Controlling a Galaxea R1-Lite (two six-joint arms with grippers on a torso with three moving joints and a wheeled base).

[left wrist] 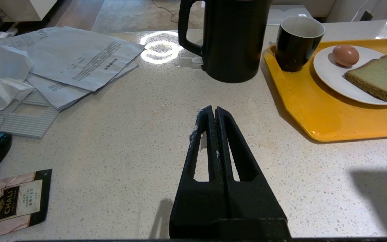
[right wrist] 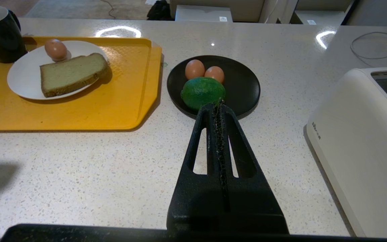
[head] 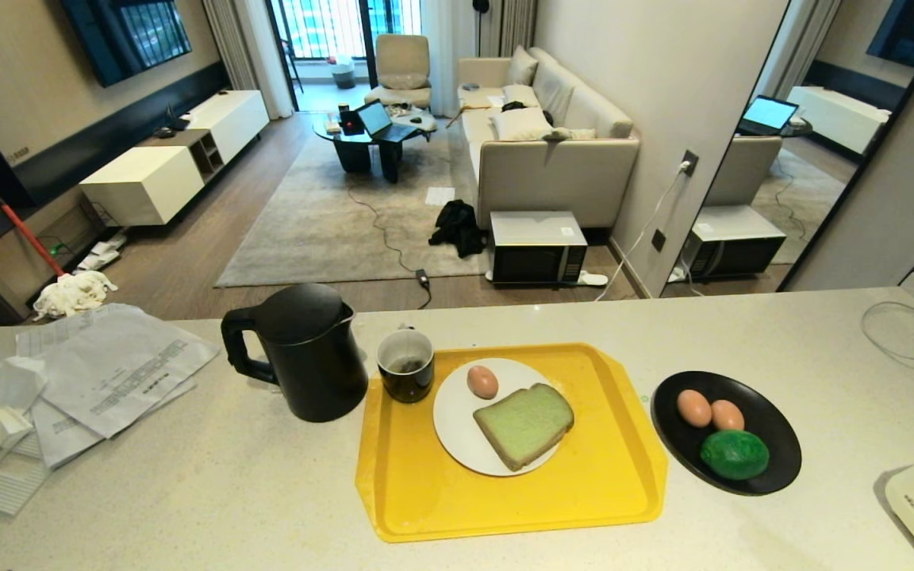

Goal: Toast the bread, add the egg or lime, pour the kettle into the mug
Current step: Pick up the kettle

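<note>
Surface (head: 251,476): pale speckled stone, carried all the items below.

Yellow tray (head: 600,484): lay at the centre of the surface; held the white plate and the mug.

Toaster (right wrist: 361,141): white, stood at the right edge of the surface, well apart from the tray.

Papers (head: 116,373): loose printed sheets and crumpled white wrapping, heaped at the left end of the surface.

Kettle (head: 306,357): matte black, upright, lid on, handle turned left; stood just left of the tray, beside the mug.

White plate (head: 453,420): sat on the tray; bore the bread and one egg.

Black plate (head: 778,432): lay on the surface just right of the tray; bore the lime and two eggs.

Left hand (left wrist: 212,111): fingers pressed together, holding nothing, low over bare surface in front of the kettle.

Right hand (right wrist: 217,106): fingers pressed together, holding nothing, tips near the lime; contact could not be told.

Bread (head: 524,424): one green-crumbed slice, lay flat on the white plate, partly over its right rim.

Mug (head: 405,365): black, white inside, upright in the tray's far left corner.

Lime (head: 735,454): on the near part of the black plate, next to the two eggs.

Egg (head: 482,381): on the white plate, just behind the bread.

Two eggs (head: 709,411): side by side on the black plate.

Tea sachet (left wrist: 13,203): lay flat at the near left of the surface.
</note>
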